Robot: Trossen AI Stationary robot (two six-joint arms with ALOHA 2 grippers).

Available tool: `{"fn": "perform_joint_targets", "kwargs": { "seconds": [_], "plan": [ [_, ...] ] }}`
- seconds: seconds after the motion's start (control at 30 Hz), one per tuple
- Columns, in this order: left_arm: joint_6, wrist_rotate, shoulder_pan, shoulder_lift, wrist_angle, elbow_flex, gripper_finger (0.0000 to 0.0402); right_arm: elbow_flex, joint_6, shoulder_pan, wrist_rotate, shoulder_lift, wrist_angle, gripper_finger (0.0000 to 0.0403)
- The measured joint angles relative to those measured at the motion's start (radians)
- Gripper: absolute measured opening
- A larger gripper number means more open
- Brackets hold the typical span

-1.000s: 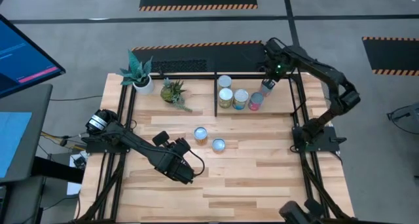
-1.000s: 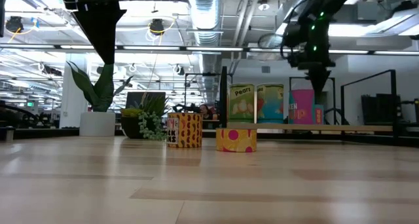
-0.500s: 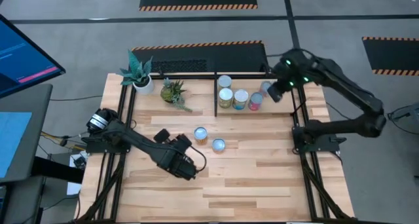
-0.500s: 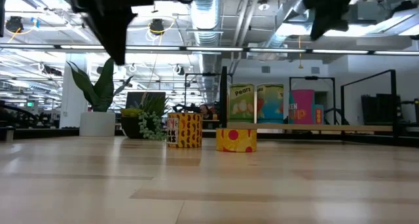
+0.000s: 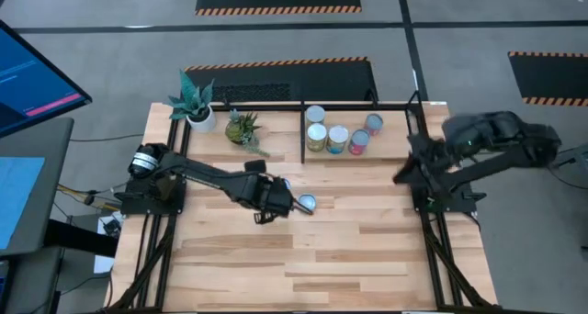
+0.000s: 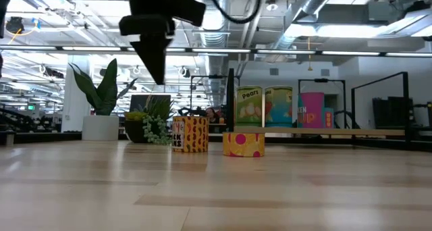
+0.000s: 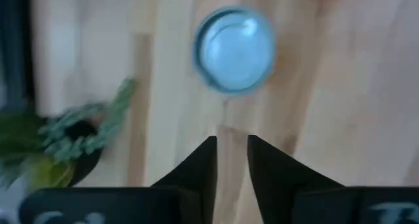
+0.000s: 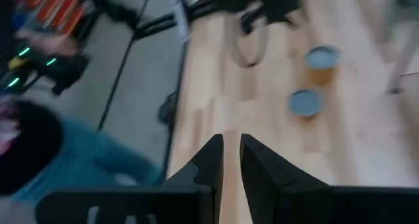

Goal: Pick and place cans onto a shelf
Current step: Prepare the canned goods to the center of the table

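Two cans stand on the table's middle: a yellow-and-black one (image 6: 189, 134) and a shorter yellow, pink-dotted one (image 6: 244, 144) (image 5: 308, 202). My left gripper (image 5: 277, 206) (image 6: 156, 69) hangs above them, pointing steeply down. Its fingers (image 7: 230, 149) stand a little apart with nothing between them, and a pale blue can top (image 7: 234, 48) lies just ahead. Several cans (image 5: 337, 138) stand upright on the wood base of the shelf (image 5: 303, 105) at the far right. My right gripper (image 5: 402, 177) (image 8: 231, 142) is raised by the right edge, narrowly open and holding nothing.
Two potted plants (image 5: 195, 107) (image 5: 243, 128) stand at the far left, beside the shelf's black upright bar (image 5: 303, 140). Black frame bars run along the table's left (image 5: 175, 167) and right (image 5: 418, 149) sides. The near half of the wood table (image 5: 303, 268) is bare.
My right gripper has drawn back from the shelf toward the table's right edge and risen, and the can at the shelf's right end stays standing there. My left gripper has swung from the near left toward the two cans in the middle, turning as it went.
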Motion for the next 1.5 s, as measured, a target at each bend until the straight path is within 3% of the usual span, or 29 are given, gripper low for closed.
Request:
{"fn": "perform_joint_targets", "kwargs": {
  "seconds": [0.2,0.43,0.77,1.03,1.2,1.5],
  "plan": [
    [0.175,0.078,0.042,0.000,0.090,0.000,0.0121,-0.035,0.114,0.322,0.199,0.055,-0.011,0.0077],
    [0.475,0.143,0.051,0.001,0.204,0.000,0.0152,-0.097,0.340,0.553,0.450,0.108,-0.092,0.0077],
    [0.500,0.233,0.077,0.001,0.282,-0.040,0.0163,-0.228,0.761,0.799,0.541,0.160,-0.107,0.0077],
    [0.483,0.148,0.084,0.002,0.312,-0.110,0.0164,-0.241,0.974,0.921,0.625,0.217,-0.113,0.0077],
    [0.461,0.231,0.100,0.002,0.358,-0.166,0.0164,-0.241,1.029,0.940,0.641,0.269,-0.112,0.0077],
    [0.426,0.160,0.105,-0.018,0.220,-0.157,0.0149,-0.242,1.054,0.939,0.639,0.324,-0.099,0.0077]
  ]
}}
